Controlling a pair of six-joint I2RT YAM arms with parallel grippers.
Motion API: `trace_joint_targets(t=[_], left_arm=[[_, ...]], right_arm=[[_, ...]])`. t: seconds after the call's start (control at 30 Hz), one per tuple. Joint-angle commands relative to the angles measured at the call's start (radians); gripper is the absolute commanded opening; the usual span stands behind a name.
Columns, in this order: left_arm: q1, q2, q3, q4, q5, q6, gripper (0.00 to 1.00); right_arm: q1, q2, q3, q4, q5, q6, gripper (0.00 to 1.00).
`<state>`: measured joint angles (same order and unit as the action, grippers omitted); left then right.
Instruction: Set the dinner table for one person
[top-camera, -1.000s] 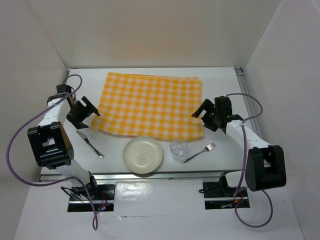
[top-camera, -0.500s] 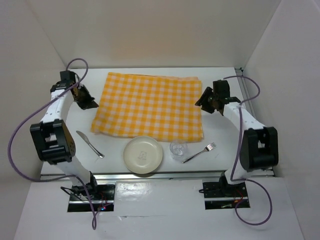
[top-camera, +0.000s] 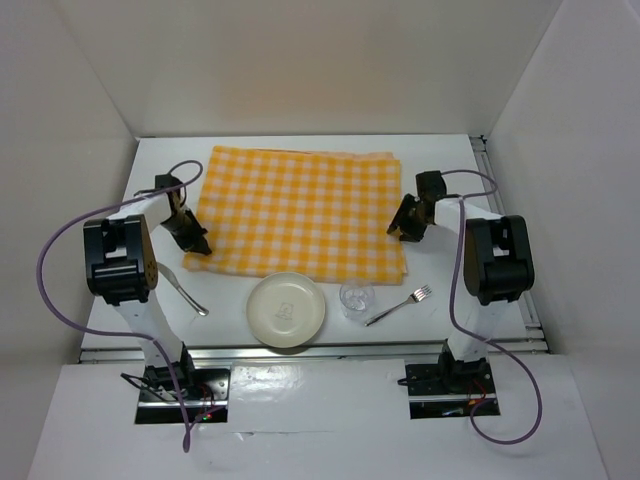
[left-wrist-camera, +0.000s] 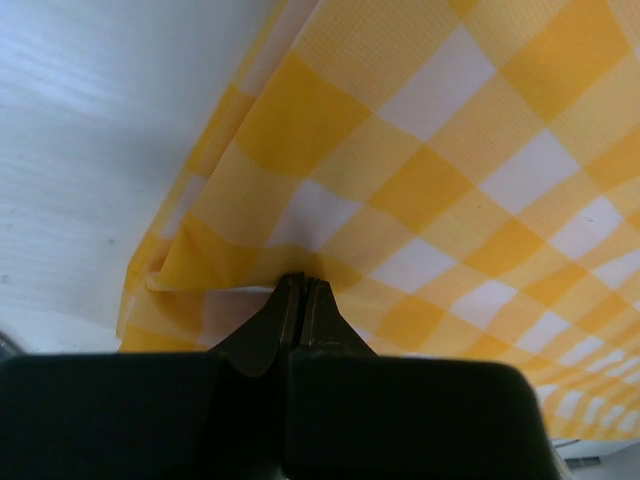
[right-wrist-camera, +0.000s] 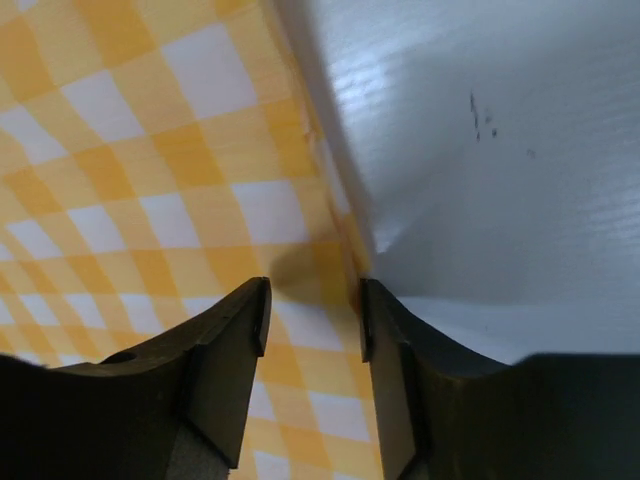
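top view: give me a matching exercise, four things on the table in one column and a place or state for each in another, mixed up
Things:
1. cloth
2. knife
3. plate
4. glass

Place or state:
a. clear, standing between the plate and the fork
b. checked yellow and white, pinched at its left edge by the left gripper
c. at the far left of the near row
d. cream and round, just left of the glass

Pairs: 1-b, 2-c, 3-d, 4-a
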<state>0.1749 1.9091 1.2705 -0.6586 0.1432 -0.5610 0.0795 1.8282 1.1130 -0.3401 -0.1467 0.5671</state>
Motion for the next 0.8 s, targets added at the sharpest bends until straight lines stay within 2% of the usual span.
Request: trace_joint_targets(t=[0.0,0.1,0.13,0.17,0.27,0.5,0.77], left_arm=[[-0.002,-0.05,-0.058,0.016,-0.021,-0.033,0.0],[-0.002,-0.059,-0.083,0.027,-0.03,-0.045,0.0],[-0.002,-0.059,-0.095,0.027,-0.03,-0.045,0.0],[-0.002,-0.068,-0.095,0.027,-0.039,-0.045,0.0],[-0.011,-0.068,-0.082,0.014,-0.051,-0.045,0.0],[-0.029,-0.09,-0.077,-0.009,-0.082,-0.045,0.0],[-0.049,-0.12,-0.017,-0.056,-0.093,-0.016,0.0]], right_arm=[[-0.011,0.069,0.037,0.045,-0.004,-0.013,0.5],[-0.02,0.111,0.047,0.046,0.01,-0.013,0.39],[-0.02,0.12,0.062,0.058,0.021,-0.013,0.3],[-0.029,0.141,0.073,0.058,0.021,-0.013,0.26],[-0.029,0.169,0.126,0.014,0.044,-0.013,0.19],[-0.029,0.128,0.124,-0.019,0.064,-0.003,0.19],[-0.029,-0.007,0.094,-0.053,0.114,0.007,0.19]])
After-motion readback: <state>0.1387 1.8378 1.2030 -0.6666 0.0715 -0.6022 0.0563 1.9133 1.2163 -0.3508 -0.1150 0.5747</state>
